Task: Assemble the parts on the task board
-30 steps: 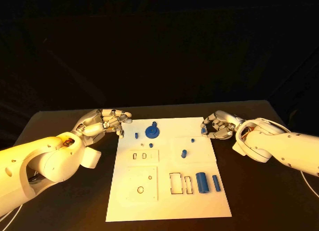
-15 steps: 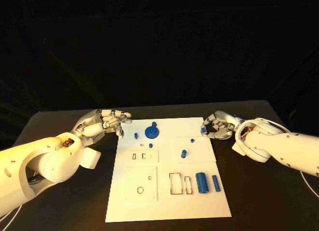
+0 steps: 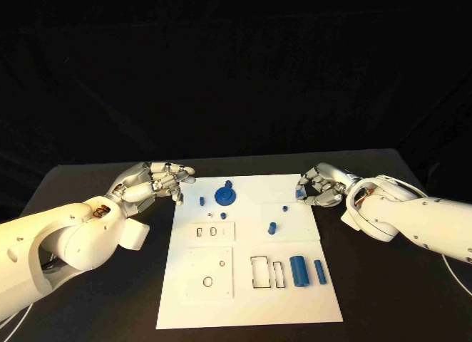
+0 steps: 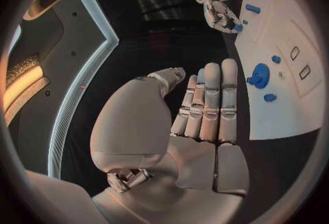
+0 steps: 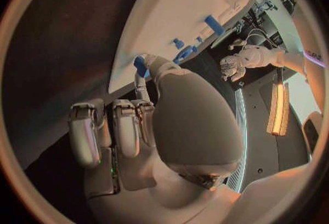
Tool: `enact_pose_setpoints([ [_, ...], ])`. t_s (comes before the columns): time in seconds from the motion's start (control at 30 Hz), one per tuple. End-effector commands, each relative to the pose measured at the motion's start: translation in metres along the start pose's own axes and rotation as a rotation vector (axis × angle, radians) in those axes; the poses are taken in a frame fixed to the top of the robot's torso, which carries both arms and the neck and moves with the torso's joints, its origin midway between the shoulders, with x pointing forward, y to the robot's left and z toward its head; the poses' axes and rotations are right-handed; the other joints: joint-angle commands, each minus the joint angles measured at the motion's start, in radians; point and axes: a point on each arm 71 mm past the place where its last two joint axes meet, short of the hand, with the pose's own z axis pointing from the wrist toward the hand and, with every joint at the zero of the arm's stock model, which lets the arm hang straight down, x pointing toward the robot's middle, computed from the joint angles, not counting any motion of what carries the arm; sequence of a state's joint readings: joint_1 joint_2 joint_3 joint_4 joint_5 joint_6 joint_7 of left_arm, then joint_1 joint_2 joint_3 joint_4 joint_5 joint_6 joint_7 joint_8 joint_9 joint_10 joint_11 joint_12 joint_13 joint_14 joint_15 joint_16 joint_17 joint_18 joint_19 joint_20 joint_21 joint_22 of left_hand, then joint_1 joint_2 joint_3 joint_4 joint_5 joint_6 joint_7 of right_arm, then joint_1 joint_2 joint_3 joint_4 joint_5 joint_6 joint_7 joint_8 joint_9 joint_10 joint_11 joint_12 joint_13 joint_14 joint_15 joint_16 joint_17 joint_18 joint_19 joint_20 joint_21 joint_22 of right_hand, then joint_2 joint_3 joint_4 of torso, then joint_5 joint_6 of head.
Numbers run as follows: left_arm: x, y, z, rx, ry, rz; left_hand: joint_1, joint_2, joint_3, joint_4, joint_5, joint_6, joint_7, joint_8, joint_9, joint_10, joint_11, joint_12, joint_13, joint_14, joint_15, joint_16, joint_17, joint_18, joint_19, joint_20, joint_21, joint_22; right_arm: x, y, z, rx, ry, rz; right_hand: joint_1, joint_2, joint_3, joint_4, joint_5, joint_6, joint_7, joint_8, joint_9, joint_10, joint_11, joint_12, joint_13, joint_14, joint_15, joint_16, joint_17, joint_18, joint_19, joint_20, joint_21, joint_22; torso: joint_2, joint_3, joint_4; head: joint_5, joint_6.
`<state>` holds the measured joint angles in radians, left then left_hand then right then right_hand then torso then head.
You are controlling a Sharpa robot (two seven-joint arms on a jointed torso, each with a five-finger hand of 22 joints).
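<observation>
The white task board point(image 3: 249, 292) lies in the middle of the black table. My right hand point(image 3: 320, 184) hovers at its far right edge and pinches a small blue part point(image 5: 140, 65) between thumb and a finger. My left hand point(image 3: 154, 184) hangs by the board's far left corner, fingers stretched out side by side point(image 4: 209, 103), holding nothing. On the board stand a round blue knob point(image 3: 226, 194) and several small blue pegs, among them one point(image 3: 272, 228) near the middle. A thick blue cylinder point(image 3: 296, 271) and a slimmer one point(image 3: 319, 271) lie at the near right.
Rectangular slots point(image 3: 265, 271), a small pair of slots point(image 3: 207, 231) and a round hole point(image 3: 209, 281) are open in the board's near half. Bare black tabletop point(image 3: 401, 299) runs along both sides of the board.
My right hand has edged slightly toward the far side with the small blue part still pinched. The left hand and the parts on the board have stayed put.
</observation>
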<state>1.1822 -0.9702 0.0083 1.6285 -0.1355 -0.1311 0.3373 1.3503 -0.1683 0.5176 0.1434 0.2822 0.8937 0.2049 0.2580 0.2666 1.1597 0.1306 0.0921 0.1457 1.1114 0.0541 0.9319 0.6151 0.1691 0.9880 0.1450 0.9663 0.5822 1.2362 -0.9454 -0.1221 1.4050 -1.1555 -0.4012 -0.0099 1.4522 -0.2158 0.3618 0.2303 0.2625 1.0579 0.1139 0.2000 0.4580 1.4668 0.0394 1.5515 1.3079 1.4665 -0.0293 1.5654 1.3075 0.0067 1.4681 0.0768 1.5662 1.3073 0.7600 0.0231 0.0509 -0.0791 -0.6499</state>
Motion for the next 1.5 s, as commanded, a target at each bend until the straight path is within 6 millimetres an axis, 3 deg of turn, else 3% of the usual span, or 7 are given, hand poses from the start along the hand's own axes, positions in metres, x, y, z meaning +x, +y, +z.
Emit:
enact_pose_setpoints([
  [0.03, 0.002, -0.001, 0.0, 0.006, 0.018, -0.004, -0.005, 0.005, 0.006, 0.002, -0.001, -0.01, 0.0, -0.005, 0.001, -0.008, -0.001, -0.005, 0.001, -0.006, -0.002, 0.005, -0.001, 0.015, -0.008, 0.001, 0.006, 0.001, -0.003, 0.002, 0.0, -0.002, -0.064, -0.008, -0.019, 0.003, -0.001, 0.013, -0.007, 0.005, -0.008, 0.011, 0.004, 0.094, -0.009, 0.006, 0.252, 0.104, -0.011, 0.005, 0.263, -0.007, 0.103, -0.008, 0.005, 0.264, 0.001, -0.0001, 0.0004, 0.0, 0.0],
  [0.33, 0.002, -0.001, 0.0, 0.006, 0.017, -0.004, -0.005, 0.005, 0.006, 0.002, -0.001, -0.01, 0.0, -0.005, 0.001, -0.008, -0.001, -0.005, 0.001, -0.006, -0.002, 0.005, -0.001, 0.015, -0.008, 0.001, 0.006, 0.001, -0.008, 0.014, 0.0, -0.021, -0.142, -0.002, -0.035, 0.013, 0.008, 0.023, 0.048, 0.009, -0.019, 0.033, 0.012, 0.102, -0.019, 0.016, 0.261, 0.104, -0.018, 0.005, 0.263, -0.007, 0.103, -0.015, 0.005, 0.264, -0.001, -0.0009, 0.0002, 0.004, -0.001],
  [0.63, 0.002, -0.001, 0.0, 0.003, 0.016, -0.003, -0.005, 0.005, 0.006, 0.002, -0.001, -0.01, 0.0, -0.005, 0.001, -0.008, -0.001, -0.005, 0.001, -0.006, -0.002, 0.005, -0.001, 0.015, -0.008, 0.001, 0.006, 0.001, -0.005, 0.052, 0.003, -0.078, -0.131, 0.003, -0.036, 0.018, 0.012, 0.022, 0.052, 0.009, -0.021, 0.037, 0.013, 0.104, -0.021, 0.019, 0.263, 0.104, -0.019, 0.005, 0.263, -0.007, 0.103, -0.016, 0.005, 0.264, -0.002, -0.0018, -0.0018, 0.01, -0.002],
  [0.8, 0.002, -0.001, 0.001, 0.003, 0.018, -0.004, -0.005, 0.005, 0.006, 0.002, -0.001, -0.01, 0.0, -0.005, 0.001, -0.008, -0.001, -0.005, 0.001, -0.006, -0.002, 0.005, -0.001, 0.015, -0.008, 0.001, 0.006, 0.001, 0.01, 0.089, 0.002, -0.145, -0.093, -0.029, -0.033, 0.024, 0.018, 0.02, 0.054, 0.007, -0.021, 0.039, 0.014, 0.104, -0.022, 0.019, 0.263, 0.104, -0.02, 0.005, 0.263, -0.007, 0.103, -0.017, 0.005, 0.264, -0.004, 0.0001, -0.0017, 0.027, -0.008],
  [1.07, 0.004, 0.0, 0.002, 0.003, 0.023, -0.006, -0.005, 0.005, 0.007, 0.0, -0.002, -0.01, 0.0, -0.005, 0.002, -0.008, -0.001, -0.004, 0.001, -0.007, -0.002, 0.005, -0.002, 0.015, -0.01, 0.001, 0.008, 0.002, 0.043, 0.147, 0.0, -0.238, -0.012, -0.031, -0.031, 0.027, 0.023, 0.018, 0.056, 0.003, -0.02, 0.039, 0.014, 0.104, -0.022, 0.019, 0.263, 0.104, -0.02, 0.005, 0.263, -0.007, 0.103, -0.017, 0.005, 0.264, -0.003, -0.0021, 0.0009, 0.029, -0.014],
  [1.13, 0.004, 0.0, 0.003, 0.002, 0.023, -0.006, -0.005, 0.005, 0.007, 0.0, -0.002, -0.01, 0.0, -0.005, 0.002, -0.008, -0.001, -0.004, 0.001, -0.007, -0.002, 0.005, -0.002, 0.015, -0.01, 0.001, 0.008, 0.002, 0.05, 0.158, 0.001, -0.262, 0.01, -0.047, -0.031, 0.027, 0.024, 0.017, 0.056, 0.0, -0.019, 0.039, 0.014, 0.104, -0.021, 0.019, 0.263, 0.104, -0.02, 0.005, 0.263, -0.007, 0.103, -0.017, 0.005, 0.264, -0.002, -0.0008, -0.001, 0.031, -0.012],
  [1.5, 0.006, 0.0, 0.005, 0.006, 0.027, -0.005, -0.006, 0.005, 0.008, 0.0, -0.002, -0.01, 0.0, -0.004, 0.002, -0.008, -0.001, -0.004, 0.002, -0.007, -0.002, 0.005, -0.002, 0.015, -0.011, 0.002, 0.009, 0.003, 0.089, 0.19, 0.006, -0.33, 0.082, -0.109, -0.033, 0.027, 0.025, 0.017, 0.054, -0.003, -0.018, 0.04, 0.014, 0.104, -0.02, 0.019, 0.263, 0.104, -0.019, 0.005, 0.263, -0.007, 0.103, -0.017, 0.005, 0.264, 0.0, 0.001, -0.0007, 0.039, -0.02],
])
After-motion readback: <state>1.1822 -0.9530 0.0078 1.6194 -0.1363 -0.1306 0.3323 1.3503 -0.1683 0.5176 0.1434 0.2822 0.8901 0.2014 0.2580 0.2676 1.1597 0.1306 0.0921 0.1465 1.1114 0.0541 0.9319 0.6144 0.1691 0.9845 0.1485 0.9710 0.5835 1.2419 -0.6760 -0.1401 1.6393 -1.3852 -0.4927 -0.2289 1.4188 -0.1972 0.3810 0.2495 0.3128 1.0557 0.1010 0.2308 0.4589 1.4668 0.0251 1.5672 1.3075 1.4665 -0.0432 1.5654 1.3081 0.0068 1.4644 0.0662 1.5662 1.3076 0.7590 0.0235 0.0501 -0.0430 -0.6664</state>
